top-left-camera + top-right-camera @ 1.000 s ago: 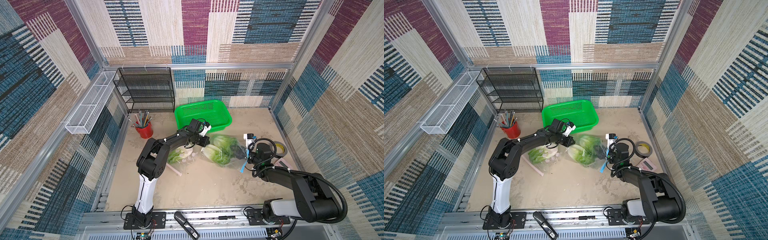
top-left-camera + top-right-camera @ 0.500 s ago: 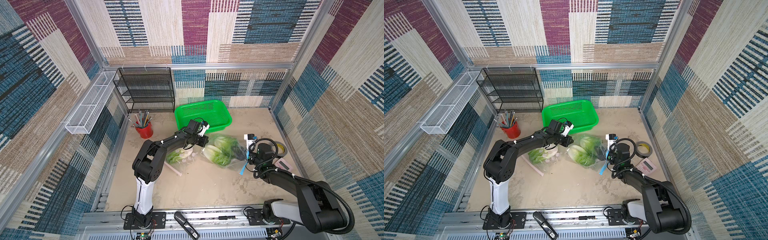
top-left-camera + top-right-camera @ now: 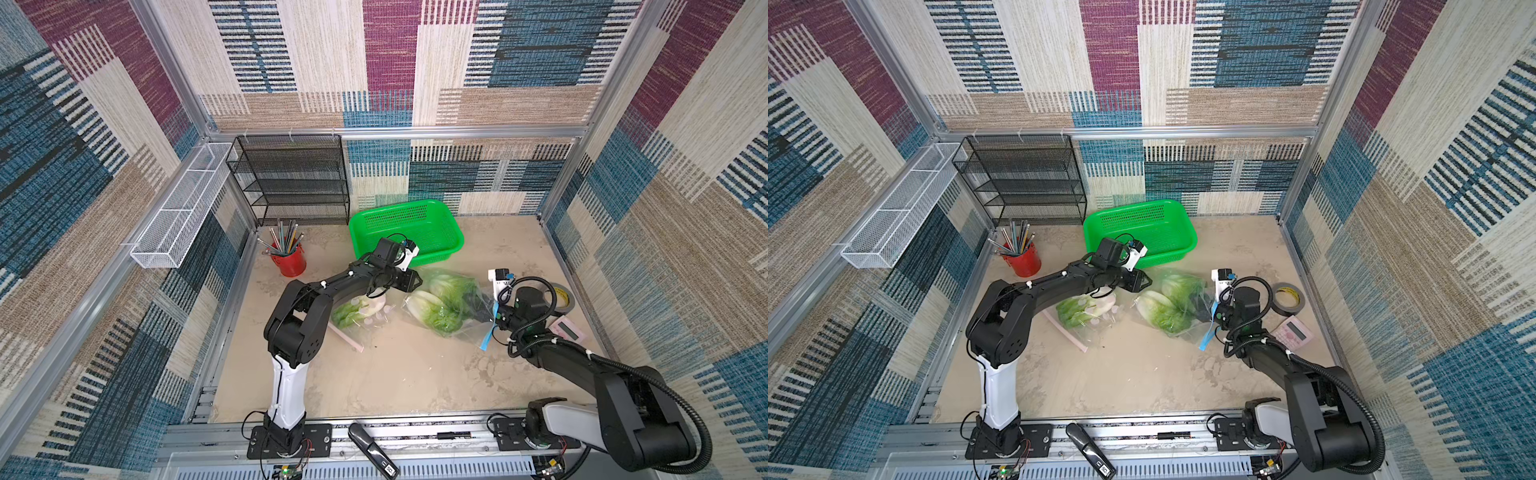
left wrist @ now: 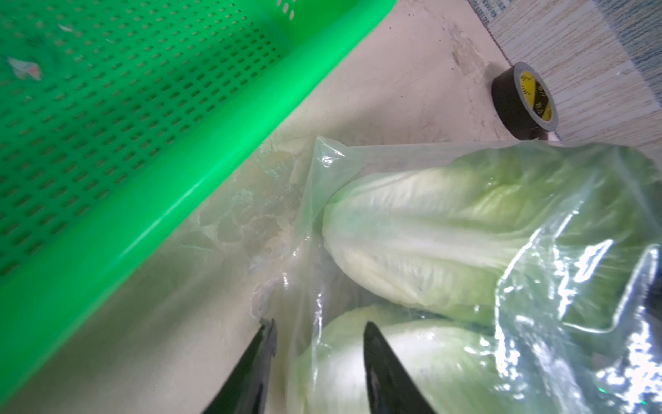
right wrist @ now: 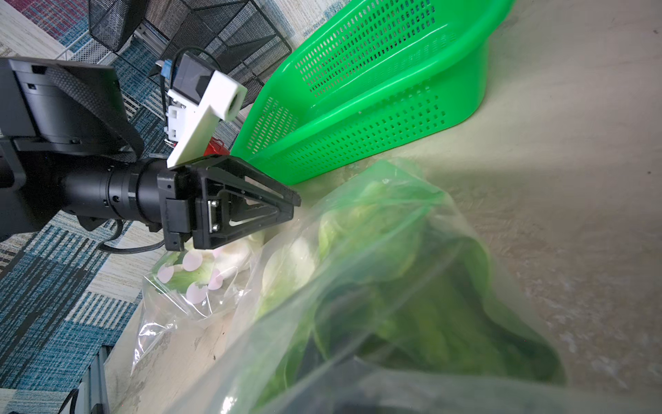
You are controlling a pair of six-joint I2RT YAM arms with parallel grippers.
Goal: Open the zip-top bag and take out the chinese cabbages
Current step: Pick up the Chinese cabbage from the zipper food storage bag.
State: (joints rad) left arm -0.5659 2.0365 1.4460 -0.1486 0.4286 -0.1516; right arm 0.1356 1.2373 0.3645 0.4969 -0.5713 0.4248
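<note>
Two cabbages (image 3: 436, 313) lie in the bag (image 3: 471, 334) in the middle, right of a third cabbage (image 3: 353, 311) (it has another bag (image 3: 365, 330)). Our right gripper (image 3: 484, 313) is closed on the bag's zip end. Our left gripper (image 4: 318, 328) is open at the bag's left corner. We think it should pinch only plastic there, low, then lift slowly

In both top views the fingertips of the right hand (image 3: 482, 314) are lost behind the crumpled film of the zip-top bag (image 3: 455, 332). The left arm (image 3: 332, 286) covers part of the third chinese cabbage (image 3: 347, 313). In the left wrist view, the green basket (image 4: 143, 107) and the nearer chinese cabbage (image 4: 430, 369) run off the edges. The label on the tape roll (image 4: 508, 104) is too blurred to read.
</note>
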